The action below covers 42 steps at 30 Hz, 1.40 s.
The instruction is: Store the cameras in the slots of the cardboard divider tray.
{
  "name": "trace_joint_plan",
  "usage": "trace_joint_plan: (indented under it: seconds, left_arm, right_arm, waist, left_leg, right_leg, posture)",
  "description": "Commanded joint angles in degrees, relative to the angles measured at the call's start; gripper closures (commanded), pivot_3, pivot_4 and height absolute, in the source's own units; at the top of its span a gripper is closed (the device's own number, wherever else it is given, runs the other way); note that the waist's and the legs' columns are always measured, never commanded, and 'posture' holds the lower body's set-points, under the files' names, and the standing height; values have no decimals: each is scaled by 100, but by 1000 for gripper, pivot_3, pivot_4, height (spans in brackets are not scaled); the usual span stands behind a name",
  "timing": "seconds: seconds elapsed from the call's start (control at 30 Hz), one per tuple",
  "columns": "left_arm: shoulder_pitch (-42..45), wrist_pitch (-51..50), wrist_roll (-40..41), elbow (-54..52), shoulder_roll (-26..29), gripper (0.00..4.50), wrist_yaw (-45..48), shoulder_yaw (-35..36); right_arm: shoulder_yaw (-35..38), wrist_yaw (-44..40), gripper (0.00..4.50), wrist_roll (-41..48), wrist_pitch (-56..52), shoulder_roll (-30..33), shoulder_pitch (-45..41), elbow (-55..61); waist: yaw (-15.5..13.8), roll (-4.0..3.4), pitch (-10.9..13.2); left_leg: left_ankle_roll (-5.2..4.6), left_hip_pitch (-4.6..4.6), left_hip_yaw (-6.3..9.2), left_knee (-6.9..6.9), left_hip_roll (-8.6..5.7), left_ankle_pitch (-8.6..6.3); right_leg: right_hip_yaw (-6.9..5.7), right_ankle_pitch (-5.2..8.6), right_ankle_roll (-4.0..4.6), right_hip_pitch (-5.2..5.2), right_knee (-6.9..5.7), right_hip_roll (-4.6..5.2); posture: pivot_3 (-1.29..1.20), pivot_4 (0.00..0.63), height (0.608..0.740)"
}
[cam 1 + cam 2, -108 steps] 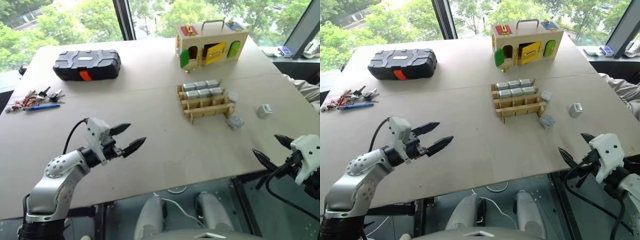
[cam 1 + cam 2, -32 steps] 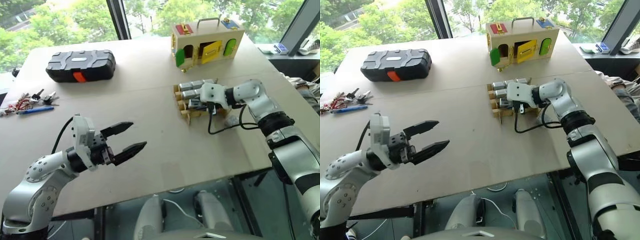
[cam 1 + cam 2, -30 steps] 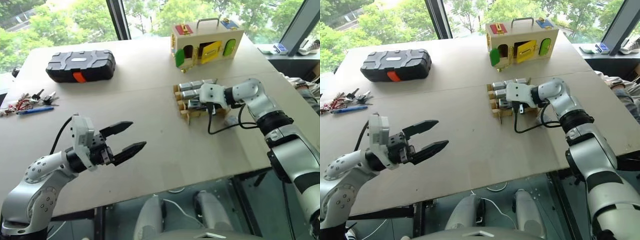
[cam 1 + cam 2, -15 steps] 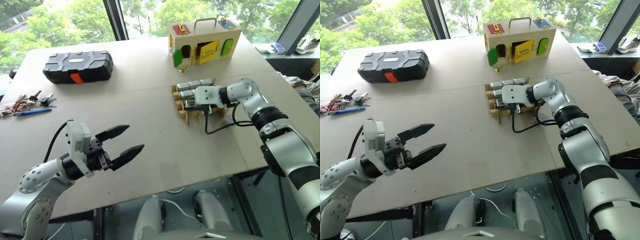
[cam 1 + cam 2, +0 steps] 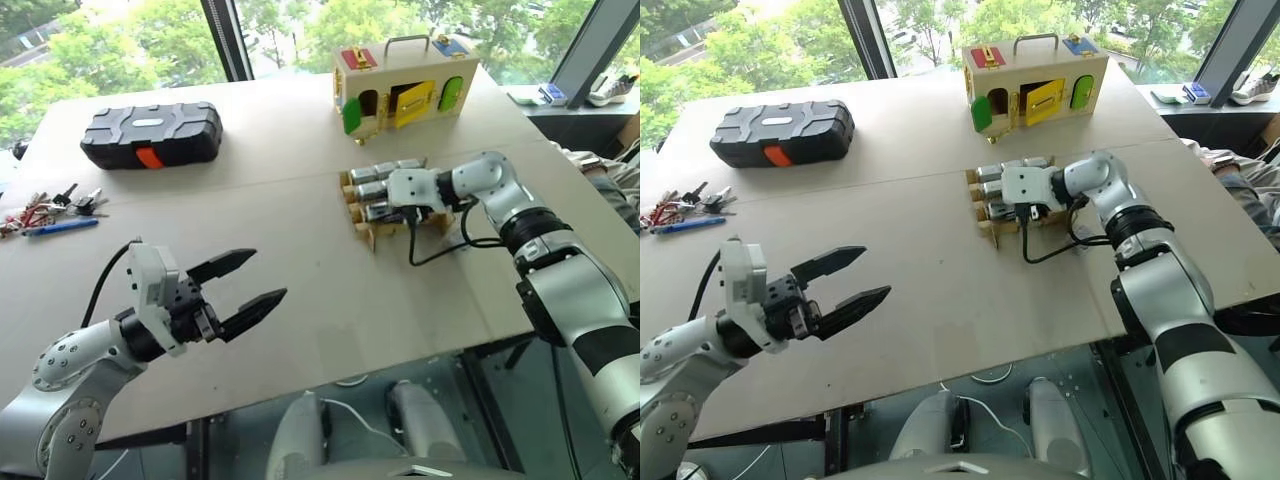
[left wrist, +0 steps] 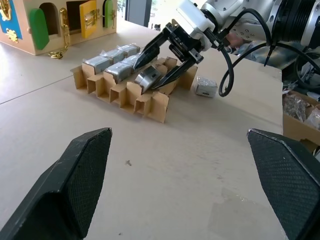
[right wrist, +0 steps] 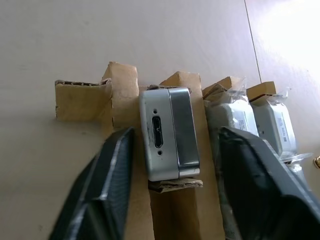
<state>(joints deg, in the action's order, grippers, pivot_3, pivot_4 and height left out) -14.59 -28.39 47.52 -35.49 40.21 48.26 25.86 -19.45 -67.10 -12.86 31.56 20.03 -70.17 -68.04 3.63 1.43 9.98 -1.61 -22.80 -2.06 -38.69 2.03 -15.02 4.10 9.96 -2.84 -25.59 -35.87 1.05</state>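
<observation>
The tray (image 5: 385,205) is seen on the table (image 5: 300,260), in front of a wooden box (image 5: 405,75) with coloured doors. The right claw (image 6: 159,67) is held over the near end of the tray, with its two fingers spread apart. One camera (image 7: 167,132) is seen between those fingers, sitting in a slot. In the right wrist view a small gap is seen on each side of it, so it is not squeezed by the fingers. More cameras (image 6: 112,59) are seen in the slots behind it, some wrapped in clear plastic. Another camera (image 6: 205,87) is lying on the table just beside the tray.

The left claw (image 5: 240,285) is held up over the near part of the table, well apart from the tray. Its fingers are spread wide and nothing is held between them.

A black case (image 5: 150,133) is seen at the far left. Keys (image 5: 50,207) are lying at the left edge.
</observation>
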Motion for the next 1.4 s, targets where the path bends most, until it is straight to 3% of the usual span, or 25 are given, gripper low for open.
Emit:
trace_joint_plan:
  seconds: [0.03, 0.17, 0.23, 0.3, 0.33, 0.37, 0.5, 0.63, 0.87, 1.27, 1.4]
  left_arm:
    - [2, 96, 109, -198, -1, 0, -33, 121]
    - [183, 114, 56, -102, -29, 0, -9, -95]
    - [301, 114, 42, -40, -37, 0, 24, -210]
    - [411, 130, -3, 44, -19, 0, 129, -350]
    - [475, 147, -42, 98, 4, 0, 210, -434]
    - [532, 163, -65, 154, 28, 0, 284, -493]
    - [982, 202, -139, 520, 105, 0, 584, -764]
    - [1434, 276, -276, 940, 203, 0, 940, -997]
    - [1829, 272, -382, 1256, 270, 0, 1284, -1167]
    - [1969, 190, -325, 1325, 362, 0, 1366, -1143]
    - [2030, -124, -115, 1233, 362, 0, 1208, -1151]
  right_arm:
    - [106, -179, 556, 44, -23, 72, -16, 21]
    - [491, -491, 556, 549, -340, 328, 178, 848]
    - [698, -561, 556, 837, -1056, 560, 601, 1838]
    - [1010, -502, 556, 1234, -2457, 905, 1382, 3525]
    - [1271, -268, 556, 1449, -3263, 1044, 1865, 4504]
    - [1472, -37, 15, 1587, -3932, 1152, 2270, 5321]
    - [2362, 1156, 15, 1735, -6562, 1316, 4043, 8058]
    - [2688, 2188, 15, 1814, -8109, 926, 4989, 9365]
    - [2804, 3261, 15, 1749, -8149, 623, 5654, 9097]
    - [2581, 3368, 15, 2079, -7120, 598, 5468, 7955]
    - [2553, 3294, 1782, 2190, -6941, 690, 5505, 7932]
  waist:
    - [1, -1, 1]
    - [3, -7, 5]
    - [-23, -7, 5]
    - [-81, -4, 3]
    - [-145, -4, 3]
    - [-147, -3, 2]
    - [-224, -5, 3]
    - [-213, -3, 1]
    - [-111, 0, -1]
    - [-115, 1, -1]
    - [-124, 1, -1]
  left_leg:
    - [0, 1, 0, 0, 0, 0]
    - [0, -1, -4, 0, -1, 0]
    - [0, -2, -2, 0, 0, 0]
    - [0, -4, 1, 1, 2, 0]
    - [0, -4, 6, 5, 2, 0]
    - [0, -6, 8, 14, 2, 0]
    - [0, -6, 9, 21, -11, 0]
    - [1, 1, 1, 14, -12, 1]
    - [10, 5, -8, -1, -10, 8]
    - [10, 3, -4, 11, -10, 7]
    - [10, 3, -2, 11, -8, 7]
  right_leg:
    - [0, 0, 0, 0, 0, 0]
    - [2, 0, 0, -3, 0, 0]
    - [1, 0, -1, -3, -1, 0]
    - [1, 0, -1, -3, -1, 0]
    - [0, 0, 0, -2, 1, 0]
    - [-1, 1, 2, -3, 1, 1]
    - [-3, 8, 9, -10, -1, -1]
    - [1, 22, -13, -10, -3, -4]
    - [7, 19, -16, -6, -8, -3]
    - [6, 20, -16, -7, -1, -5]
    - [5, 20, -16, -7, -2, -7]
  posture:
    - [0, 150, 740]
    - [0, 150, 740]
    - [0, 150, 740]
    - [0, 150, 740]
    - [0, 150, 740]
    - [0, 150, 740]
    - [0, 150, 740]
    - [0, 150, 740]
    - [0, 150, 740]
    - [0, 150, 740]
    - [0, 150, 740]
